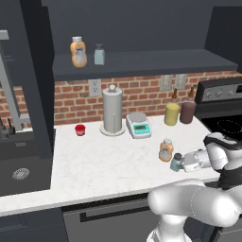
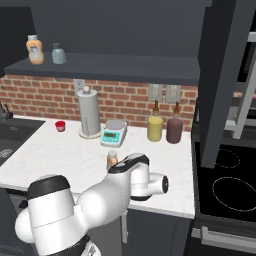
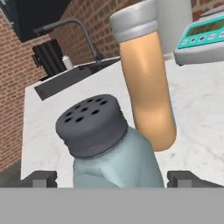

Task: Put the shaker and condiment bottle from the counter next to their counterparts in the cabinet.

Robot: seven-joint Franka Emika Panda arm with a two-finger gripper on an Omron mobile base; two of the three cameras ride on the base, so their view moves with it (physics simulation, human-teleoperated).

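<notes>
We are right at the shaker [image 3: 111, 153] now, and our pincer [image 3: 118, 179] is wide open with nothing held. In the hand view the two dark tips sit at the bottom left and bottom right of the frame, and the shaker stands between them, filling the lower middle. Its dark cap with little holes leans toward the upper left of that frame, because our hand is turned.

What could go wrong? The orange bottle [image 3: 146, 87] stands just behind the shaker, very near it. If we push further in before we squeeze, we think the shaker could bump the bottle and knock it over. If we squeeze too high, on the cap, the shaker might slip or tip out. The shaker also looks smooth, so a weak squeeze could let it slide.

In the left base view the shaker [image 1: 176, 162] is in the lower right of the frame, on the white counter [image 1: 94, 165] near its front edge, right in front of our hand. The orange bottle [image 1: 166, 150] is just up and left of it. A push the wrong way could send the shaker off that edge.

The matching bottle [image 1: 78, 52] and matching shaker [image 1: 99, 55] wait on the dark cabinet shelf [image 1: 151, 61] in the upper left of the frame, well apart from us. Both things still have to go up there.
</notes>
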